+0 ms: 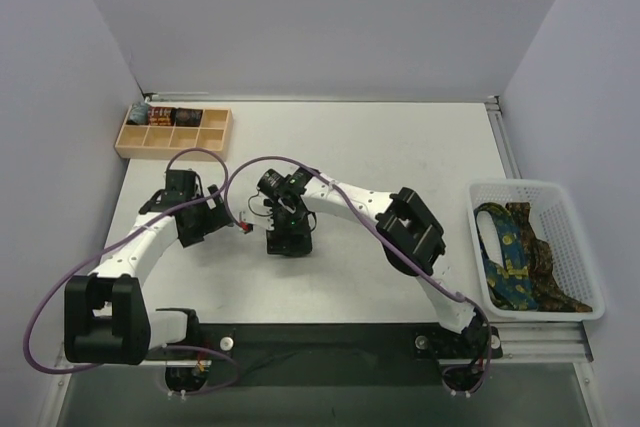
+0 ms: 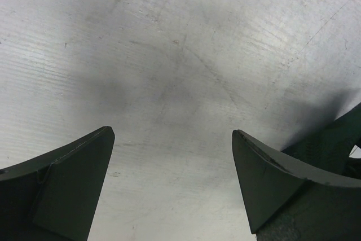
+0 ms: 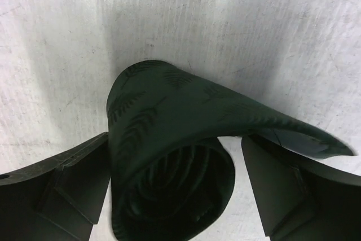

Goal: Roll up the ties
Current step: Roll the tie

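A dark green tie (image 3: 169, 139) with a faint leaf pattern sits rolled on the table, its spiral end facing the right wrist camera and its loose pointed tail flaring out to the right. My right gripper (image 3: 175, 138) is open and straddles the roll; the left finger (image 3: 73, 187) is against it and the right one stands apart. In the top view that gripper (image 1: 287, 242) hangs over the table's middle and hides most of the roll. Just to its left, my left gripper (image 1: 205, 227) is open over bare table (image 2: 172, 134) with nothing between its fingers. More ties (image 1: 520, 252), blue-yellow and brown, lie loose in a basket.
The white plastic basket (image 1: 520, 187) stands at the table's right edge. A wooden compartment tray (image 1: 172, 152) at the back left holds small rolled items in its rear row. Purple cables loop over both arms. Grey walls close in the back and sides.
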Motion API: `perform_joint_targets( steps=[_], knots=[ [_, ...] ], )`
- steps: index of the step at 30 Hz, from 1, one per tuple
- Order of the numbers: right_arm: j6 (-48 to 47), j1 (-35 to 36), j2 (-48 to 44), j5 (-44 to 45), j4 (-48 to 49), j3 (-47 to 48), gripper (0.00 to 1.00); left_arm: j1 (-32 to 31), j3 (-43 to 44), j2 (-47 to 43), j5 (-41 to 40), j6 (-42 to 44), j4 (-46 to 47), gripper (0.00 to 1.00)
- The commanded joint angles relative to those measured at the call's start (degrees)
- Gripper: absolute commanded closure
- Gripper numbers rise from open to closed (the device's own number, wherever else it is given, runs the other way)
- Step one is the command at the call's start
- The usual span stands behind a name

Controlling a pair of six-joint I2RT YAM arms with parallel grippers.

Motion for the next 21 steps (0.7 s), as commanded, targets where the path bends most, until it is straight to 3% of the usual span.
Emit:
perform_joint_targets(
  steps=[1, 13, 17, 21],
  knots=[
    [-0.8, 0.1, 0.6, 0.6, -3.4, 2.1, 0.02, 0.4, 0.1, -1.4, -0.4, 0.9, 0.4, 0.03],
    [4.3, -1.2, -11.0, -2.1, -3.5, 4.4, 0.0, -2.8, -1.2, -3.0, 10.8, 2.3, 7.2, 0.03],
    [11.1, -4.4, -15.9, -6.5, -3.4, 2.7, 0.03, -6.4, -1.7, -4.2, 12.2, -2.2, 8.5, 0.03],
    [16.0, -6.9, -21.1, -11.3, -1.6, -5.8, 0.08, -10.1, -2.2, -2.5, 13.1, -9.2, 11.6, 0.11]
  ],
)
